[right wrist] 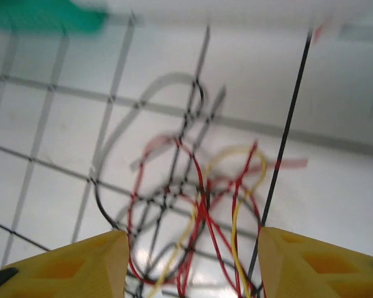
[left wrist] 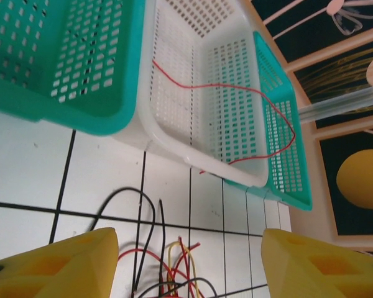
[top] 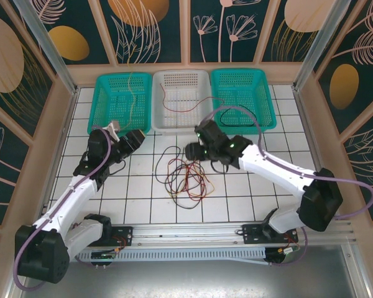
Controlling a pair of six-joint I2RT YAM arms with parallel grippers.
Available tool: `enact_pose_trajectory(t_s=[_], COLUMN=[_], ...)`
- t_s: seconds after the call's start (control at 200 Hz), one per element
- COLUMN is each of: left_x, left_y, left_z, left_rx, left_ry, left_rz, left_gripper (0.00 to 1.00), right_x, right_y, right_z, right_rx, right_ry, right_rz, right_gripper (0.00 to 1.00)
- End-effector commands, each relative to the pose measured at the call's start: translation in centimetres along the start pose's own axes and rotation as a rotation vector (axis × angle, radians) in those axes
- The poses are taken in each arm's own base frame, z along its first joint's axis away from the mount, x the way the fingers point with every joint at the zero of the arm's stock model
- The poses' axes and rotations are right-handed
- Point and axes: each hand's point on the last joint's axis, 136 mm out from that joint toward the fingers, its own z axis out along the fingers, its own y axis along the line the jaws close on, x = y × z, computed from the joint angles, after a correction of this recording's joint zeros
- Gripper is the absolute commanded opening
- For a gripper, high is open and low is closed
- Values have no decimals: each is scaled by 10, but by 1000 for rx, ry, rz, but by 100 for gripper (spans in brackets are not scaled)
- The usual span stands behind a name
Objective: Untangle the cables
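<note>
Looks down on a white tiled table (top: pixel 143 192) with the cables (top: pixel 185 177), a loose heap of red, yellow and black strands, lying in the middle between the two arms. Places the left gripper (top: pixel 129 141) near the heap's left side and the right gripper (top: pixel 194 151) at its upper right edge. From each wrist, shows yellow fingers spread apart with nothing between them: both hands open, empty, the heap on the tiles below and ahead.

Behind the heap, three baskets in a row: teal basket (top: pixel 105 102), white basket (top: pixel 158 102), second teal basket (top: pixel 265 93). Inside the white one, a separate red wire (left wrist: pixel 236 90), draped over its right wall.

Probably risks pinching several crossed strands at once, given how closely the red and yellow loops overlap; could tighten the knot or drag the whole heap along. Could also snag the draped red wire on the basket mesh.

No brand, label or readable writing anywhere; right wrist view blurred.
</note>
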Motion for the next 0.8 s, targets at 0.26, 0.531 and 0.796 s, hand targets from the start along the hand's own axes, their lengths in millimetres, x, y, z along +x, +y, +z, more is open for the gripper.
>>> enact_pose_trajectory(t_s=[0.26,0.531,0.796], left_x=[53,77,86], left_y=[24,48,64], left_z=[19,21,27], left_rx=[-83,-161,-215], left_ry=[130,174,203], left_rz=[11,37,42], left_gripper=[57,56,55], right_x=[54,46,24], right_y=[-44,-47,-16], right_z=[69,70,13], right_rx=[138,165,113], right_ry=[198,169,14], right_rz=[52,21,-31], right_gripper=[45,14,0])
